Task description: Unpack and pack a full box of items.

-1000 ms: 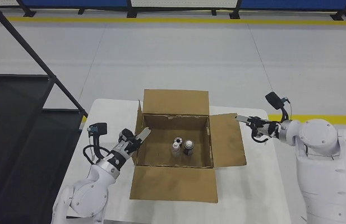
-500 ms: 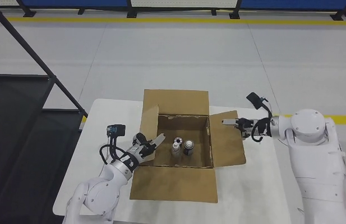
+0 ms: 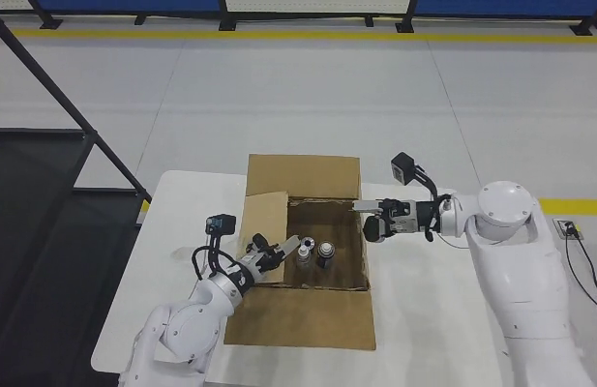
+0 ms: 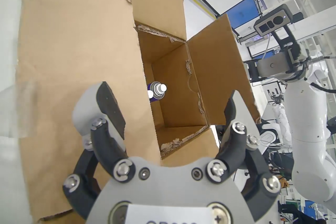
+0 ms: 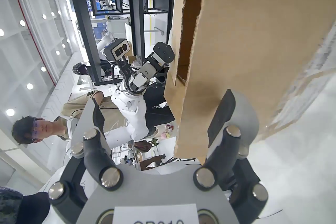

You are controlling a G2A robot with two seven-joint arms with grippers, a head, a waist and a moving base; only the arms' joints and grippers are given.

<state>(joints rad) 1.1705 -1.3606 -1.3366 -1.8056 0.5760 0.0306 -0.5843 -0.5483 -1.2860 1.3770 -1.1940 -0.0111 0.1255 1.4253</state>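
An open cardboard box (image 3: pixel 303 176) stands mid-table with three small items (image 3: pixel 313 254) upright inside, also visible as items (image 4: pixel 157 90) deep in the box. My left gripper (image 3: pixel 281 249) is open and rests against the outside of the left flap (image 3: pixel 264 217), which leans in over the opening. One of its fingers (image 4: pixel 109 107) lies on that left flap (image 4: pixel 78 57). My right gripper (image 3: pixel 363 217) is open at the right flap (image 3: pixel 366 263), which stands upright. In the right wrist view the flap (image 5: pixel 249 25) has its edge between the open gripper (image 5: pixel 160 114) fingers.
The box's back flap stands up and its front flap (image 3: pixel 300 329) lies flat toward me on the white table (image 3: pixel 429 319). A black metal rack (image 3: pixel 46 223) stands beside the table's left side. A person stands in the room behind, away from the box.
The left arm moved right and pushed the left flap up and inward. The right arm moved left, and the right flap went from lying flat to standing upright.
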